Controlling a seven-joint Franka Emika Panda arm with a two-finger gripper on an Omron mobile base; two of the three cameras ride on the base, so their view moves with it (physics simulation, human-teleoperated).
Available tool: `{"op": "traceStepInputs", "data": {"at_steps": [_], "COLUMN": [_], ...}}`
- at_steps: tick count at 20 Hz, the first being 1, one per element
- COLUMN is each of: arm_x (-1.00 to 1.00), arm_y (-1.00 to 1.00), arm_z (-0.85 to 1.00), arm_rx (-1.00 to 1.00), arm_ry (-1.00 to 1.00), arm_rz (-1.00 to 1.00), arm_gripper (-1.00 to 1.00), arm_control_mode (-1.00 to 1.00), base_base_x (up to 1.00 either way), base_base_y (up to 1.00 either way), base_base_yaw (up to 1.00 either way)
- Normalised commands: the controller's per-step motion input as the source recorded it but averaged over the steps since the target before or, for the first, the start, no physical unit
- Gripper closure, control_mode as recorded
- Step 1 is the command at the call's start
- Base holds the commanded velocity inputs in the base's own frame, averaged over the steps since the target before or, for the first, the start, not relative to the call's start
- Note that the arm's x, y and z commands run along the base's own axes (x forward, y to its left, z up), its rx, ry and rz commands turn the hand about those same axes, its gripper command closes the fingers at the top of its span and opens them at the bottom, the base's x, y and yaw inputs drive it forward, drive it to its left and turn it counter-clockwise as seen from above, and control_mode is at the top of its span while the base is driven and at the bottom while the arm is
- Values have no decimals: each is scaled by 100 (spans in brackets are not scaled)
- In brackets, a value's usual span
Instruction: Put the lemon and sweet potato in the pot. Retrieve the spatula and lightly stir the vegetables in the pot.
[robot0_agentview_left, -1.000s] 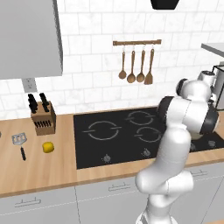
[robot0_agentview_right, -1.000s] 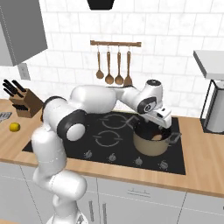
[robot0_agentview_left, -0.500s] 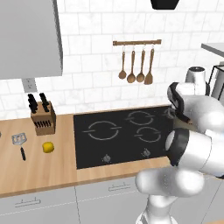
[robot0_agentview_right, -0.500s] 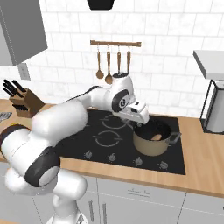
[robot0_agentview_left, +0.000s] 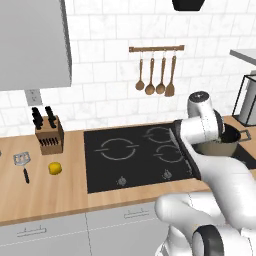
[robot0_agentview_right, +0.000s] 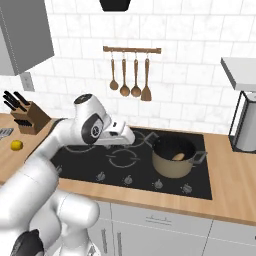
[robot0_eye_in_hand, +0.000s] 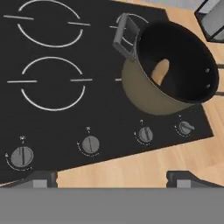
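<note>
Beige outside and black inside, the pot stands on the black hob toward the right end of the worktop, and the brown-orange sweet potato lies inside it against the far wall. The lemon sits on the bare wood at the left end of the worktop, near the front of the knife block, with the spatula just beside it, further left, its black handle pointing at the front edge. The gripper hangs above the hob's knobs, to the left of the pot; its jaws stand wide and hold nothing.

Judged from here, one vegetable is in and the lemon is the next thing to fetch, well apart from the hand. The risks lie in that reach. The lemon is round and smooth, so jaws closing off-centre could squeeze it sideways and set it rolling toward the front edge. The spatula lies close enough that a careless descent might knock it askew. The knife block stands just behind, and a wide elbow swing could clip it or the pot's near handle.
</note>
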Motion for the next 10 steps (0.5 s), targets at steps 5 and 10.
{"op": "traceStepInputs", "data": {"at_steps": [5,10], "arm_x": [-29,-6], "arm_y": [100,100], "arm_z": [14,9], "arm_rx": [0,1], "arm_ry": [0,3], "arm_rz": [35,42], "arm_gripper": [-100,-100], "arm_control_mode": [-100,-100], "base_base_x": [0,0], "base_base_y": [0,0], "base_base_yaw": [0,0]}}
